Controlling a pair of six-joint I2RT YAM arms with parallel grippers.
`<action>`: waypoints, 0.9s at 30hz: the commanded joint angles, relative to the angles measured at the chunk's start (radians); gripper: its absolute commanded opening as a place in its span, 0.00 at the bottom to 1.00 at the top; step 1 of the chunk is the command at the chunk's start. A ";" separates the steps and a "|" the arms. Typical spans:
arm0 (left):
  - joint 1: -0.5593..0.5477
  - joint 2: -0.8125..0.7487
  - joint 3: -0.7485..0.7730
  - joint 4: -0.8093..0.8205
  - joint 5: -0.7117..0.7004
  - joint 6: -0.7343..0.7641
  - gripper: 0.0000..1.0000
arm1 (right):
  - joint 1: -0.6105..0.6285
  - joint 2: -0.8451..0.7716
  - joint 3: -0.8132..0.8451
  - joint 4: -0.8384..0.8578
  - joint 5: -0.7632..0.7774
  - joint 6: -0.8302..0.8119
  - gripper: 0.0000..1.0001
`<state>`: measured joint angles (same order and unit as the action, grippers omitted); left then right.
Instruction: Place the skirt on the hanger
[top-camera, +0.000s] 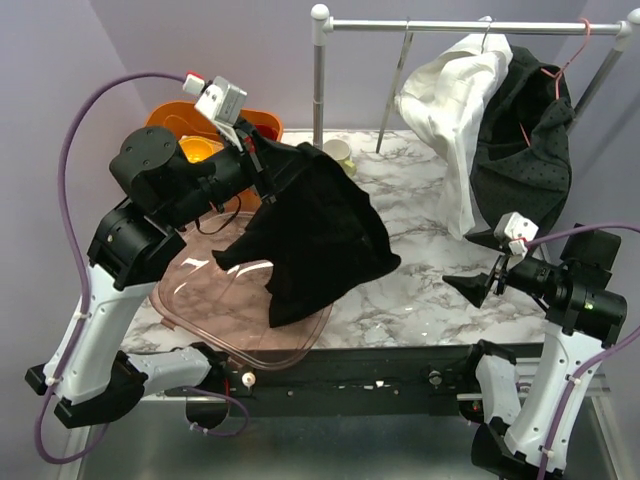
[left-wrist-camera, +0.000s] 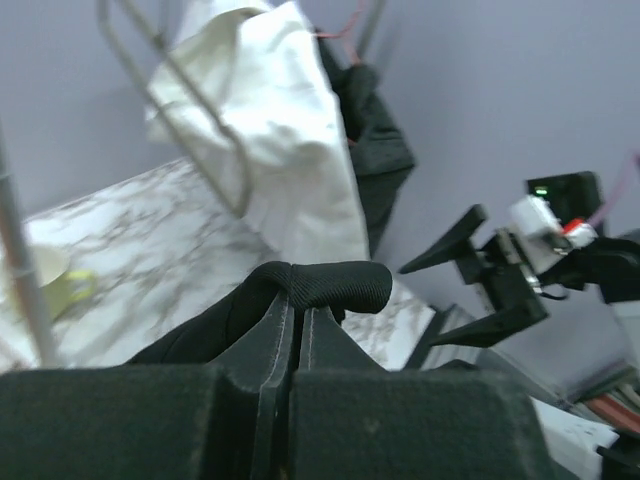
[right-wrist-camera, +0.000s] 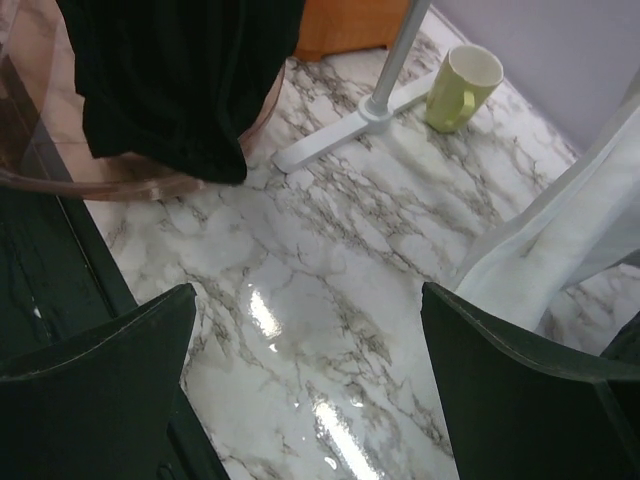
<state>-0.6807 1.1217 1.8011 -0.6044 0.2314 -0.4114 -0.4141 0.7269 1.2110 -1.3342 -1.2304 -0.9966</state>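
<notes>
A black skirt (top-camera: 315, 235) hangs from my left gripper (top-camera: 262, 160), which is shut on its ribbed waistband (left-wrist-camera: 330, 285) and holds it above the table, its hem over a clear pink bin (top-camera: 215, 300). In the right wrist view the skirt (right-wrist-camera: 170, 80) hangs at the top left. My right gripper (top-camera: 470, 268) is open and empty, well above the marble at the right, its fingers (right-wrist-camera: 520, 380) wide apart. An empty metal hanger (top-camera: 398, 85) hangs on the rack rail (top-camera: 470, 27); it also shows in the left wrist view (left-wrist-camera: 180, 100).
A white garment (top-camera: 455, 110) and a black dotted garment (top-camera: 525, 140) hang on the rack at the right. A yellow-green mug (right-wrist-camera: 462, 85) stands by the rack's foot (right-wrist-camera: 340, 135). An orange container (top-camera: 195, 130) sits at the back left.
</notes>
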 joint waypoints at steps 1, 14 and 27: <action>-0.006 0.088 0.095 0.169 0.302 -0.120 0.00 | 0.001 0.012 0.062 -0.128 -0.102 -0.028 1.00; -0.226 0.429 0.495 0.285 0.361 -0.188 0.00 | 0.001 -0.037 0.070 0.098 -0.138 0.249 0.97; -0.229 0.371 0.263 0.350 0.310 -0.127 0.00 | 0.001 -0.011 0.214 0.262 0.451 0.452 0.01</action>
<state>-0.9073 1.6024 2.2604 -0.3080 0.5720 -0.6125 -0.4133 0.7078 1.3716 -1.1847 -1.1805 -0.6495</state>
